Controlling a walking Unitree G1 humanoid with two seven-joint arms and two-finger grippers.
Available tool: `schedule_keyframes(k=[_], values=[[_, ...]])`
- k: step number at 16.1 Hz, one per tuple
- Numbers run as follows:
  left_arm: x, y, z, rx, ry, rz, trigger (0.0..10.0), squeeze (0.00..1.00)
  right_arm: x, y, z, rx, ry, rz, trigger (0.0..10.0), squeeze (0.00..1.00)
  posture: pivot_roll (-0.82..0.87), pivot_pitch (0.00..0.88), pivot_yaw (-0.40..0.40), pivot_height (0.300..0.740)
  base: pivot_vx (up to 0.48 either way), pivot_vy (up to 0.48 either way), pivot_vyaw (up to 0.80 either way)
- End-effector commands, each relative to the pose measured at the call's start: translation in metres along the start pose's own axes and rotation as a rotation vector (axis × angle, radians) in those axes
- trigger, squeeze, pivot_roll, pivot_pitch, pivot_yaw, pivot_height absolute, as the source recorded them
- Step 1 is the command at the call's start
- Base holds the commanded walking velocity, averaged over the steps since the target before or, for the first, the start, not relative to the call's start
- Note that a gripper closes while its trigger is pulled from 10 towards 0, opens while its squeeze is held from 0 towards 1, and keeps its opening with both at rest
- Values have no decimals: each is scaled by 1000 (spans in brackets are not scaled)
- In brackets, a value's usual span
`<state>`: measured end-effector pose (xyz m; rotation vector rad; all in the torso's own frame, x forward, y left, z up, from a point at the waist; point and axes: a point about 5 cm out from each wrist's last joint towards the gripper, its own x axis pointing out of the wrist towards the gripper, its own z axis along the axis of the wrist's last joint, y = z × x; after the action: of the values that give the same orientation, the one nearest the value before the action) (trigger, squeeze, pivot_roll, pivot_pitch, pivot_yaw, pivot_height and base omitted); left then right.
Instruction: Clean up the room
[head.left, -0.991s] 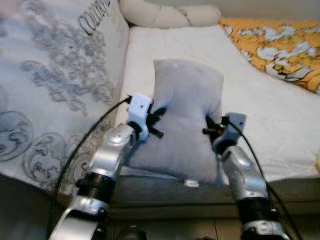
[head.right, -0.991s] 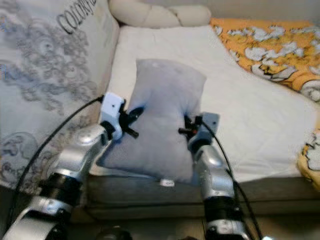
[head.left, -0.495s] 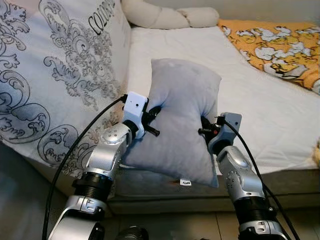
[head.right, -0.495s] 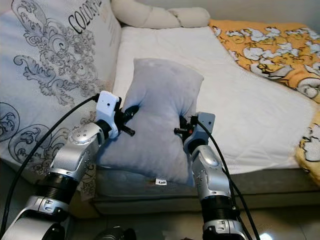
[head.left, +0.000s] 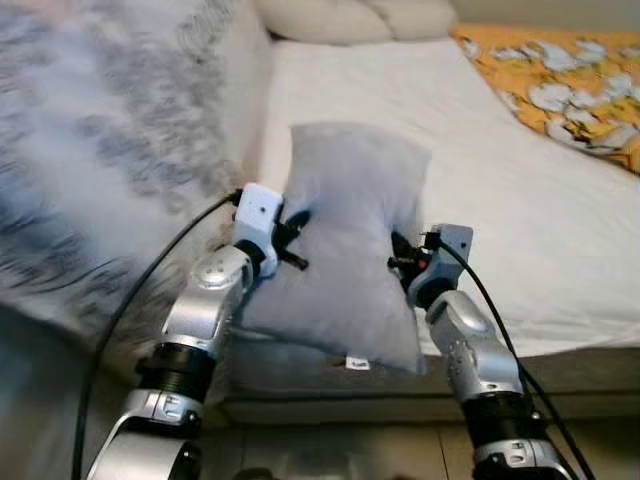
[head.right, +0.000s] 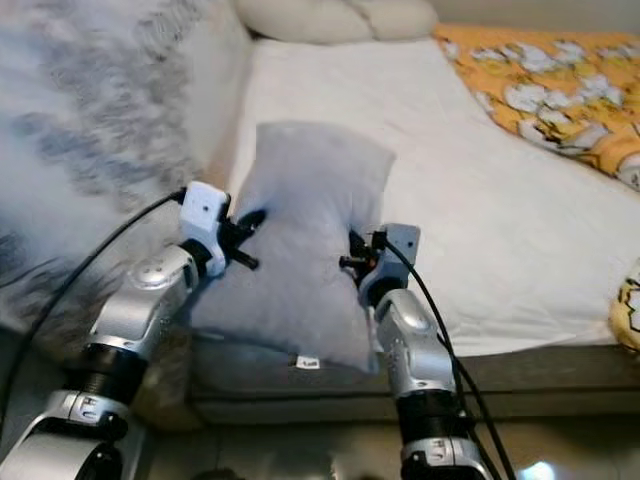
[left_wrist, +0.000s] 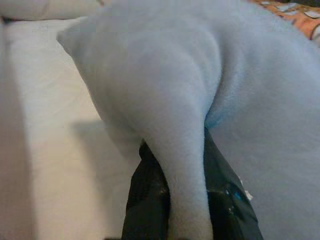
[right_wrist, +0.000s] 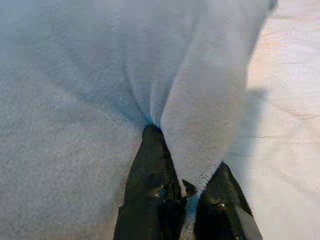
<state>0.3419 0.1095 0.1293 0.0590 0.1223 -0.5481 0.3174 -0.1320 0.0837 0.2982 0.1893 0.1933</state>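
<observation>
Grey pillow (head.left: 350, 250) sits at frame centre in the head views, held upright between both arms, its lower edge with the small white tag over the near edge of the bed (head.left: 520, 200). Upper corners stand over the white mattress; the waist is visibly pinched in on both sides.

Left hand (head.left: 292, 226): fingers closed on the pillow's left edge. The left wrist view shows a fold of grey fabric squeezed between the two black fingers (left_wrist: 150, 200). Right hand (head.left: 400, 262): closed likewise on the right edge, a fold of fabric caught between its fingers (right_wrist: 150, 185).

Change against half a second ago: the grip is unchanged on both sides, but the whole scene has slid in frame. The patterned duvet (head.left: 110, 170) at left is now smeared with motion blur, the orange printed blanket (head.left: 560, 90) sits further into the upper right corner, and the cream bolster (head.left: 350, 18) is cut by the top edge. That reads as camera motion, so the robot's body is moving while carrying.

Judgement: pillow is secured in a two-handed hold and in transit over the bed; placement is not yet done. Likely target is the head of the bed near the bolster.
</observation>
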Motion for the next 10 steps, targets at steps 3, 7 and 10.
schedule_keyframes(k=[3,7,10], values=[[8,-9,12,20,-48,-30,10000,0,-1,-11,9,-25,-17,-25,10000,0,18,0,6,740,296,0,0],[8,-9,12,23,-48,-28,10000,0,0,-8,9,-88,0,12,10000,0,18,0,2,740,297,0,200],[8,-8,12,29,-47,-26,10000,0,0,-8,7,-51,9,7,10000,0,21,0,0,740,296,0,267]])
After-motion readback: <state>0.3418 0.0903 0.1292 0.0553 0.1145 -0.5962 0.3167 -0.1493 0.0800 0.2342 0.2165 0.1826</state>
